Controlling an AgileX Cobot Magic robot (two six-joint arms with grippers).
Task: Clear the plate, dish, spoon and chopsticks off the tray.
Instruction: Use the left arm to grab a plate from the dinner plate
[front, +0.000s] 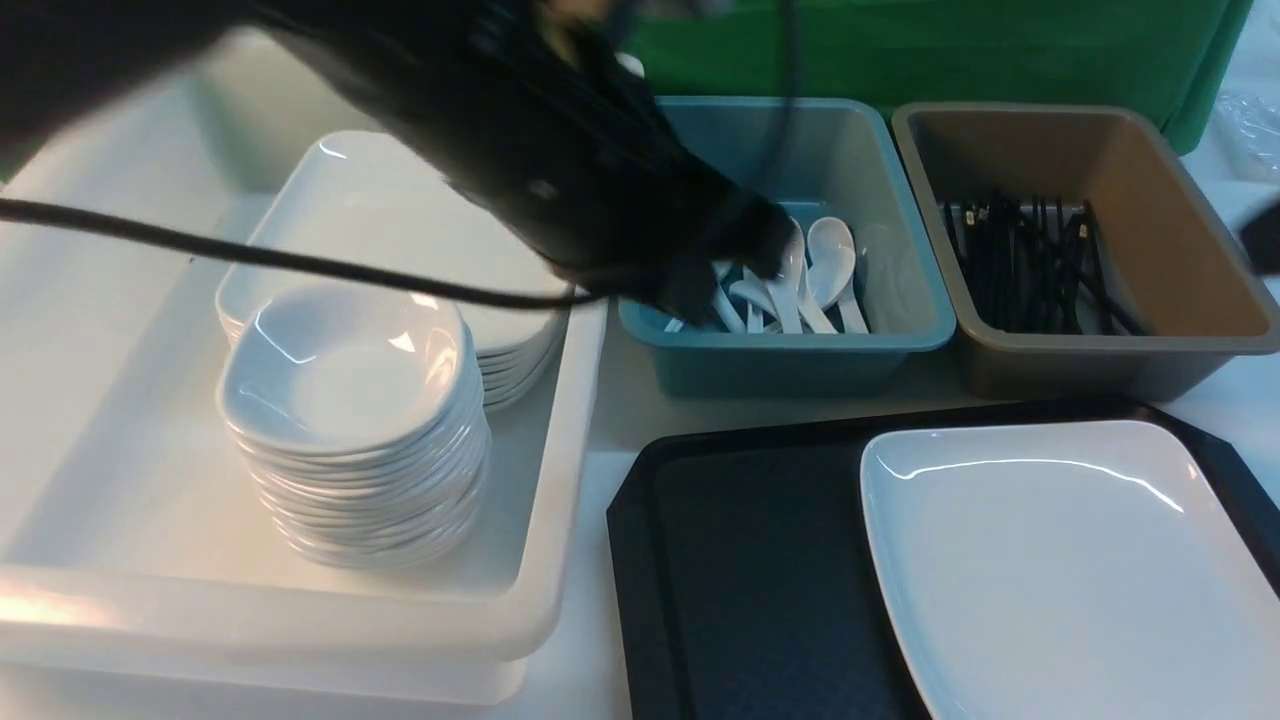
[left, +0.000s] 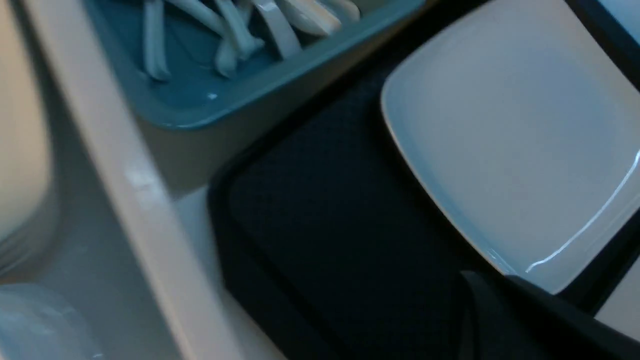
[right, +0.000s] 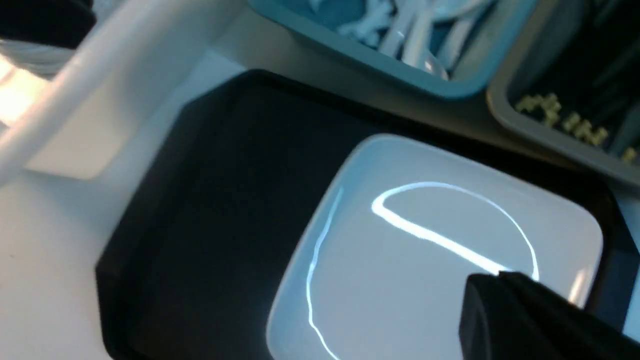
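Observation:
The white plate (front: 1060, 570) (left: 510, 130) (right: 440, 260) lies on the right half of the black tray (front: 750, 580) (left: 325, 210) (right: 225, 200); the tray's left half is bare. My left gripper (front: 740, 270) (left: 482, 280) hangs high over the black tray, in front of the blue tub (front: 900, 335) with several white spoons (front: 825, 270). It is shut with nothing in it. My right gripper (right: 492, 280) is shut and empty, above the plate's far right part. Black chopsticks (front: 1030, 265) lie in the brown tub (front: 1120, 350). Small white dishes (front: 350, 400) are stacked in the white tub (front: 560, 480).
A stack of large white plates (front: 400, 210) stands behind the dishes in the white tub. A black cable (front: 200, 245) runs across it. The blue and brown tubs stand side by side just behind the tray. A green wall (front: 1000, 50) closes the back.

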